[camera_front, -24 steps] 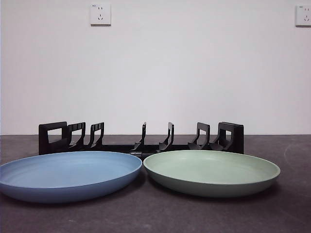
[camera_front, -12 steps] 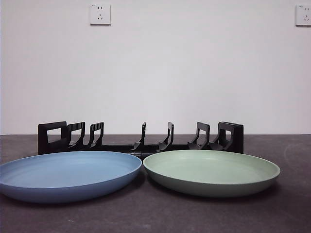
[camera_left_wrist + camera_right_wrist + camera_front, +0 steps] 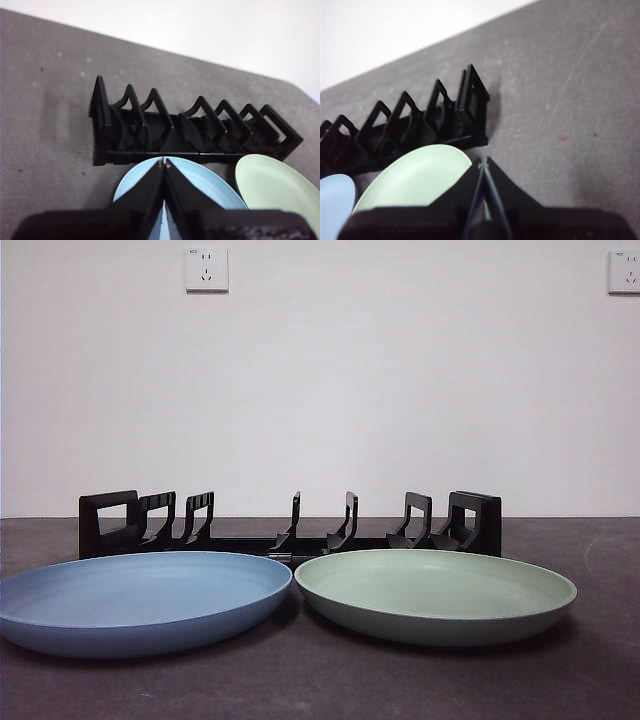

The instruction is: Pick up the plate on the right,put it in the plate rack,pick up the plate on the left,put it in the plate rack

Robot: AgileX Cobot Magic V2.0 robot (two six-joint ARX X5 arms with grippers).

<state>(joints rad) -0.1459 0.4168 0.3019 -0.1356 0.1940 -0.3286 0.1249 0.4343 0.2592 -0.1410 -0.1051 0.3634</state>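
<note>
A green plate (image 3: 436, 592) lies flat on the right of the dark table, touching a blue plate (image 3: 140, 598) on the left. Behind both stands the long black plate rack (image 3: 290, 526), with nothing in its slots. My left gripper (image 3: 164, 161) hovers shut above the blue plate (image 3: 200, 182), with the rack (image 3: 190, 131) beyond it and the green plate (image 3: 272, 185) to one side. Shut too, my right gripper (image 3: 482, 162) hangs over the edge of the green plate (image 3: 417, 182), near the rack's boxy end (image 3: 472, 107). Neither arm shows in the front view.
The dark grey table (image 3: 320, 685) runs back to a white wall carrying two sockets (image 3: 206, 269). Bare tabletop (image 3: 570, 110) lies beside the rack's end in the right wrist view and to the rack's other side (image 3: 45, 130) in the left wrist view.
</note>
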